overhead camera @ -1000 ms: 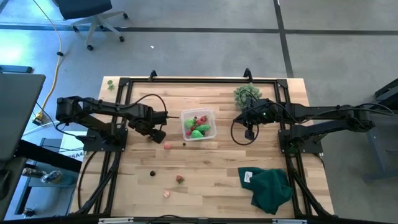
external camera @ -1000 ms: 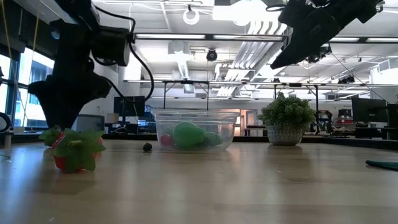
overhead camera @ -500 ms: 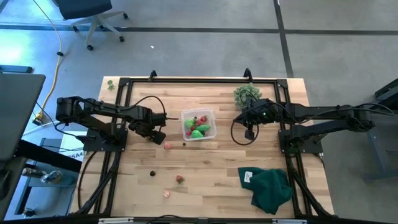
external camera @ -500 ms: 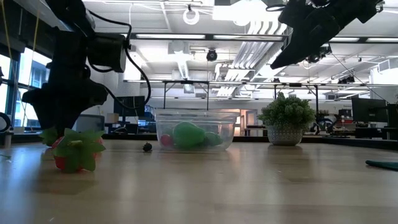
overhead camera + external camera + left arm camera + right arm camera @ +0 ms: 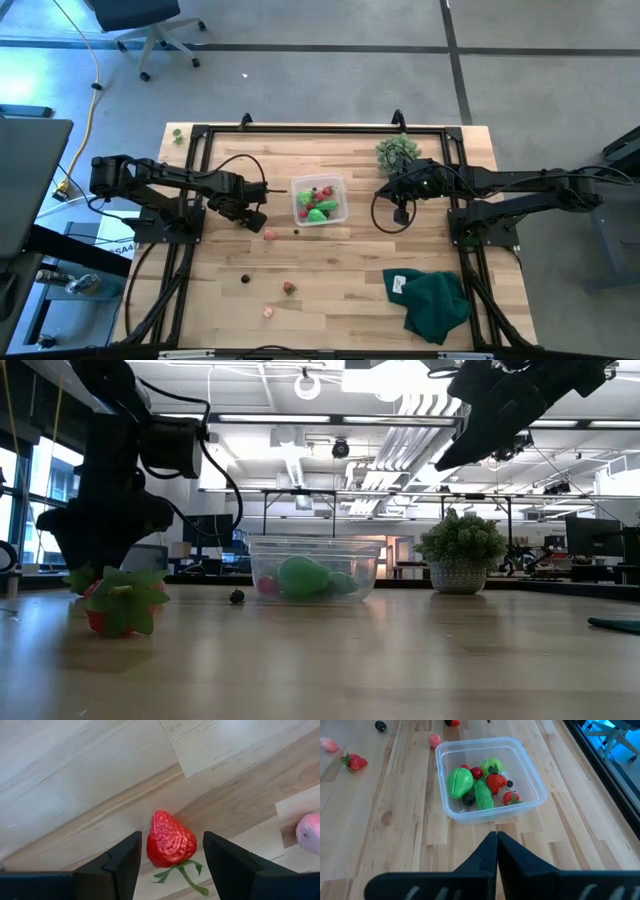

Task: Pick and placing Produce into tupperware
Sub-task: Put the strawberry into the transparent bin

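Parted around a small red toy strawberry (image 5: 171,840) lying on the wooden table, left gripper (image 5: 170,865) is poised to grasp (closing comes next), then carry to the clear square tupperware (image 5: 319,201); right gripper (image 5: 496,851) hangs clenched, empty.

A robotics laboratory in an open, industrial-style hall. A butcher-block wooden table (image 5: 330,270) edged by a black metal frame (image 5: 300,130) carries two dark arms on a polished concrete floor (image 5: 300,70). An office chair (image 5: 140,20) and a yellow cable (image 5: 92,70) lie beyond. At table height, exposed white ceiling ducts (image 5: 420,435), strip lights (image 5: 290,420) and distant workbenches with monitors (image 5: 580,540) show behind.
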### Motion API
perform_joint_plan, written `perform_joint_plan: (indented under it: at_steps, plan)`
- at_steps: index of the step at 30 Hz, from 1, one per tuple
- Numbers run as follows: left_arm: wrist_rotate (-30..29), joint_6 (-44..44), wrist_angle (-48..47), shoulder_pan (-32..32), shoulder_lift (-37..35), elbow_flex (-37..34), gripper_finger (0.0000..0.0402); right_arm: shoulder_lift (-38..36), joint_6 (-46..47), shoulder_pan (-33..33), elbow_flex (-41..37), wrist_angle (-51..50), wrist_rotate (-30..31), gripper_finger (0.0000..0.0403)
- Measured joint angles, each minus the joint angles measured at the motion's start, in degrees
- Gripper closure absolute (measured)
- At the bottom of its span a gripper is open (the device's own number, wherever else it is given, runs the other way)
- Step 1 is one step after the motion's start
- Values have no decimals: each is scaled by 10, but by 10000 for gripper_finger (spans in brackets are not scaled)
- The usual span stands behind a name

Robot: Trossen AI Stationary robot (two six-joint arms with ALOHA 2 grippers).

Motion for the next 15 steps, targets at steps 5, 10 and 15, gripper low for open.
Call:
perform_joint_plan:
  at_steps: [5, 10, 15]
  plan:
    - [0, 0, 1, 0, 0, 0, 199, 0, 0, 0, 0, 0, 0, 401]
    - [-14, -9, -1, 0, 0, 0, 199, 0, 0, 0, 0, 0, 0, 401]
    - [-21, -11, -1, 0, 0, 0, 199, 0, 0, 0, 0, 0, 0, 401]
